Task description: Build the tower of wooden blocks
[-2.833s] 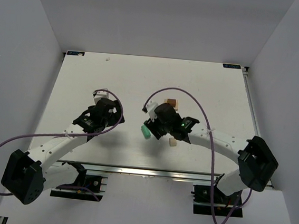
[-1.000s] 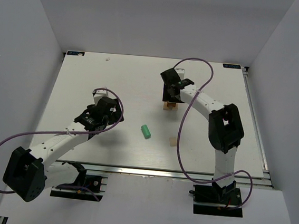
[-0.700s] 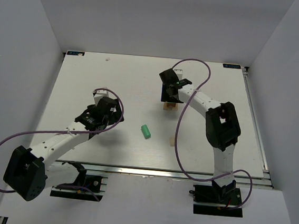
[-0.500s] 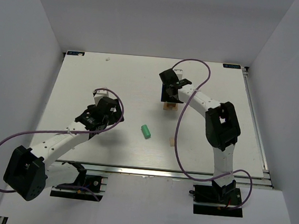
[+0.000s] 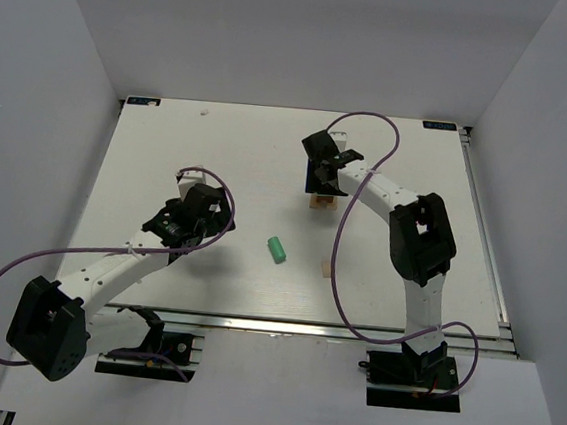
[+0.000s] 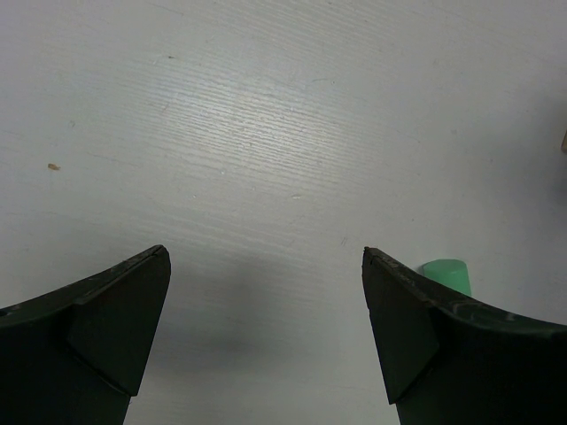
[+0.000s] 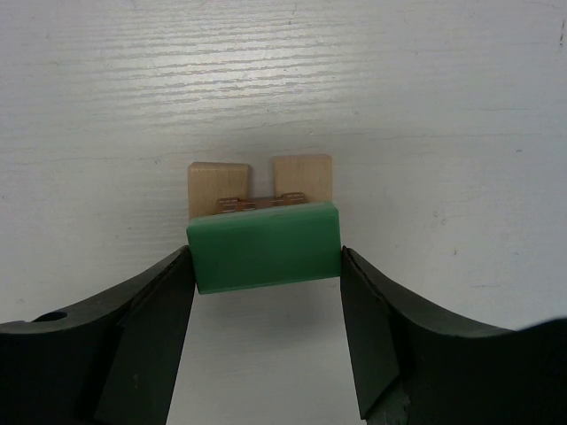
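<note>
The wood block tower stands at the back middle of the table. In the right wrist view it is two pale tan blocks side by side with a thin brown piece across them. My right gripper is shut on a green rectangular block, held level just over the brown piece. It shows in the top view above the tower. My left gripper is open and empty over bare table, at the left middle in the top view.
A mint green cylinder lies on the table between the arms. Its end peeks from behind the left gripper's right finger in the left wrist view. A small tan block lies to its right. White walls surround the table.
My right arm has swung from the table's middle to the tower at the back. Over the last half second it is almost still. The left arm has barely moved.
</note>
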Available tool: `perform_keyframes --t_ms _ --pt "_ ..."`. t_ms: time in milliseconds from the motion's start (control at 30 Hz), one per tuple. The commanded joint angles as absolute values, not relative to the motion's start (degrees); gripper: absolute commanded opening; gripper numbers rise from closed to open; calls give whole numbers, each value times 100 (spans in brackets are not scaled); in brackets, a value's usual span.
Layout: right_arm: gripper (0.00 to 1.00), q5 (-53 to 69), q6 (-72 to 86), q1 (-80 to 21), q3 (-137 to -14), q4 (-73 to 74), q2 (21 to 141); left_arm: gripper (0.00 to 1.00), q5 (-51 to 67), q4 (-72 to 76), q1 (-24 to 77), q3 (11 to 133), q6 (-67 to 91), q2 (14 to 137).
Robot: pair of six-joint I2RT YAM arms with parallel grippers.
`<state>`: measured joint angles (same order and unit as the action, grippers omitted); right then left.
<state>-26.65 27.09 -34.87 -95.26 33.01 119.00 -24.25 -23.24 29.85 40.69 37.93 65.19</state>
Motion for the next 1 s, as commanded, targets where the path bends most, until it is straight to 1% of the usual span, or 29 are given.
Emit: perform_keyframes --t_ms 0,33,100,333,367,600,633,700,967 --pt "50 -2716 2891 -3463 -9686 3340 11795 98 -2505 -2188 3015 4175 3814 6390" --pt "51 -2716 2918 -3454 -9686 3349 11786 98 -2505 -2180 3015 4175 3814 6381" --pt "54 -2690 2944 -3463 -9677 3366 11760 98 -2505 -2188 3023 4175 3823 6363" --pt "57 -2663 3023 -3463 -9677 3454 11698 98 -2487 -2180 3015 4175 3823 6328" --pt "59 -2672 3032 -3472 -9685 3472 11690 98 -2479 -2180 3015 4175 3823 6328" --pt "65 -2690 3050 -3480 -9791 3595 11707 98 -2479 -2188 3015 4201 3850 6319" --pt "70 -2689 3050 -3480 -9791 3612 11707 98 -2479 -2188 3015 4184 3858 6311" --pt "89 -2742 3067 -3480 -9765 3639 11690 98 -2461 -2188 3015 4184 3893 6302" --pt "89 -2812 3024 -3507 -9676 3498 11558 98 -2408 -2145 3023 4166 3885 6214"
